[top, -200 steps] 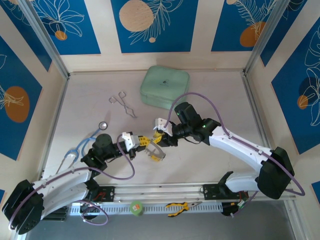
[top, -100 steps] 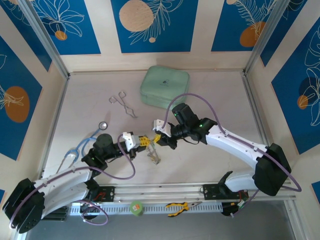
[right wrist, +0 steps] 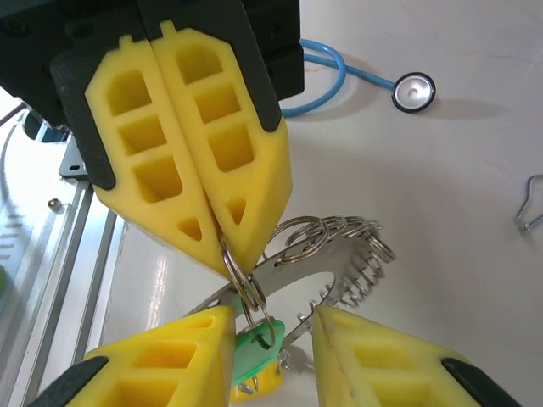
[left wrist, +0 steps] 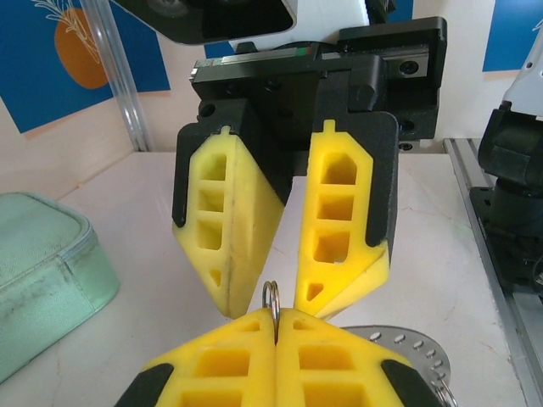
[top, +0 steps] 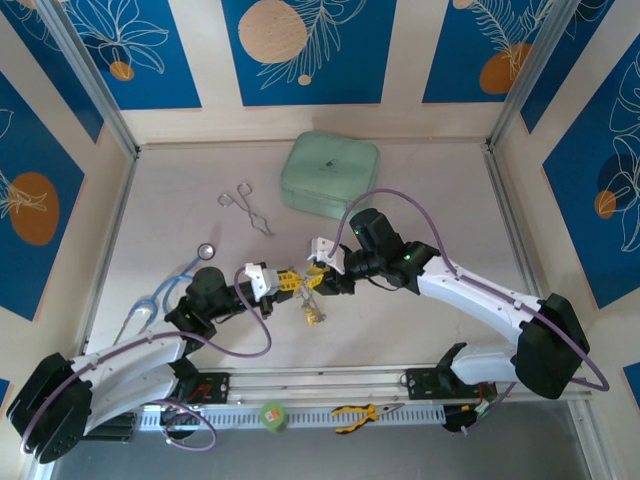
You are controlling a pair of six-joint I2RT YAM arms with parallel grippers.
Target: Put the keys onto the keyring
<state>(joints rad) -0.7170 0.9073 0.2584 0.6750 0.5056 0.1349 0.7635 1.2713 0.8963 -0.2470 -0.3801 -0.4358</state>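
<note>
My left gripper point(top: 287, 283) point(left wrist: 276, 315) is shut on one small split loop point(left wrist: 271, 297) of the keyring, with the loop's top poking out above the pads. In the right wrist view the keyring point(right wrist: 348, 254), a flat silver band fringed with loops, hangs below the left gripper's fingers point(right wrist: 195, 170). A green key point(right wrist: 254, 352) dangles from the pinched chain of loops, and a yellow key point(right wrist: 259, 390) sits just under it. My right gripper point(top: 320, 273) point(right wrist: 271, 318) stands open, facing the left one tip to tip, with the green key hanging between its fingers. From above, the ring and keys point(top: 312, 310) hang under the two grippers.
A blue stethoscope point(top: 165, 290) point(right wrist: 339, 72) lies by the left arm. Silver forceps point(top: 247, 207) lie farther back, and a mint zip case point(top: 330, 175) point(left wrist: 42, 280) sits at the back middle. Yellow-handled pliers point(top: 360, 411) rest on the front rail.
The right gripper's jaws closed by the left gripper's tips, then parted again. The hanging keyring swung slightly under the grippers. The left gripper kept its grip.
</note>
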